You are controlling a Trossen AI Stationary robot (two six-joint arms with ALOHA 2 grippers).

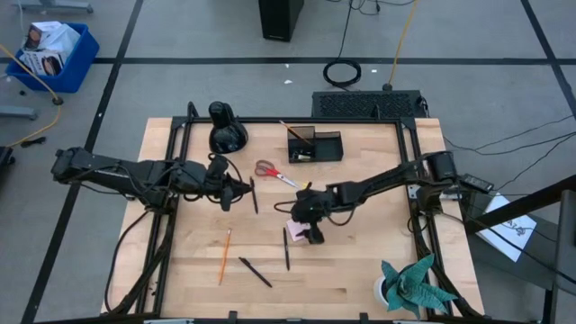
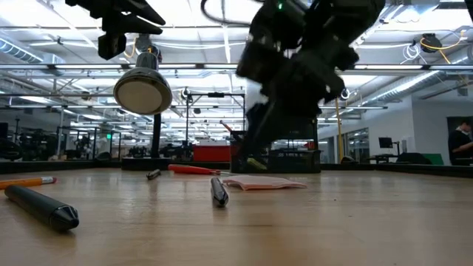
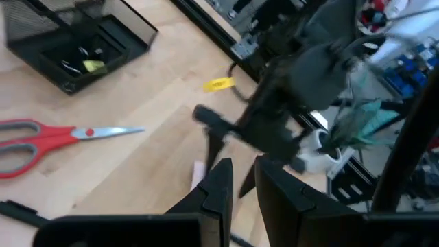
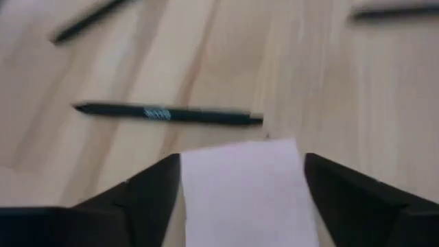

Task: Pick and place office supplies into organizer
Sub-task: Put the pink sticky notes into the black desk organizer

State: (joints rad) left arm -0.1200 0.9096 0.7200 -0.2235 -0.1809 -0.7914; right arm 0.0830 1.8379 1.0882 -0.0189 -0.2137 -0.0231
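The right hand (image 1: pixel 312 230) is hanging low over the middle of the desk (image 1: pixel 360 261), its arm reaching in from the right edge with the wrist bent down. Its fingers (image 4: pixel 147 189) are standing wide open on either side of the pink sticky-note pad (image 4: pixel 240 185), which is lying flat on the wood between them. A thin black pen (image 4: pixel 168 114) is lying just beyond the pad.

The left hand (image 1: pixel 236 191) is hovering above the desk's left half, arm stretched level, its fingers (image 3: pixel 216 185) standing close together with a narrow gap and gripping nothing.

The red-handled scissors (image 1: pixel 273 171) are lying between both hands and the organizer (image 1: pixel 315 144) at the desk's far edge. The orange-yellow pencil (image 1: pixel 224 255) is lying nearer the front.
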